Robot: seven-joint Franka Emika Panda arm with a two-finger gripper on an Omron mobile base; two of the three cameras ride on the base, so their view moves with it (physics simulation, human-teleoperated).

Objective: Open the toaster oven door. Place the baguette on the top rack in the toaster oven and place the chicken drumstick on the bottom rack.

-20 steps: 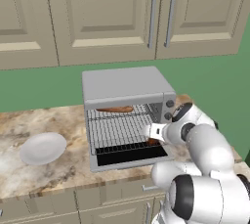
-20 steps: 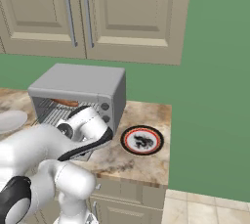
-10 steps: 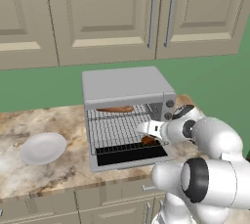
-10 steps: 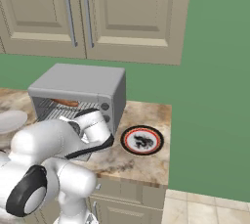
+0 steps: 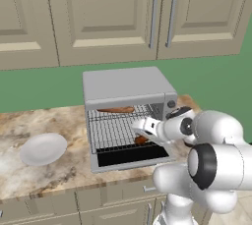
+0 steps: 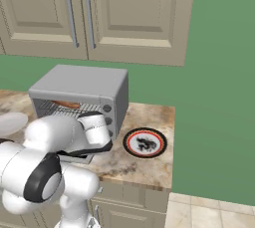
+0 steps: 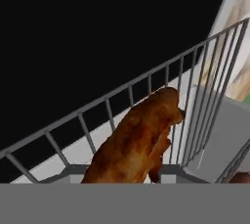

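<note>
While one white plate (image 5: pixel 43 149) sits at the left of the counter (image 5: pixel 29 180), one toaster oven (image 5: pixel 125 87) stands mid-counter with its door (image 5: pixel 133 155) dropped flat at the front, black glass up. Two wire racks show inside, one above the other: the top rack (image 5: pixel 118 113) and the bottom rack (image 5: pixel 110 133).

One baguette (image 5: pixel 116 110) lies on the top rack, its long axis running side to side across the oven mouth, parallel to the front; from the right base view its end (image 6: pixel 66 104) shows just under the oven's top edge.

One drumstick (image 5: pixel 141 140) sits at the right front of the bottom rack, just above the door. In the hand view the drumstick (image 7: pixel 135 145) lies among the bars of the rack (image 7: pixel 112 96), its long axis pointing away from the camera towards the rack's far rail, the narrower end farthest off and near the black glass of the open door beyond.

One hand (image 5: pixel 140 126) reaches into the oven's right side from the arm at the right, right over the drumstick and pointing left into the cavity. Its jaws stand open just above the drumstick, which runs up from between them in the hand view.

Farther right, seen from the right base view, one red-rimmed plate (image 6: pixel 145 143) with dark marks rests on the counter beside the oven, apart from it.
</note>
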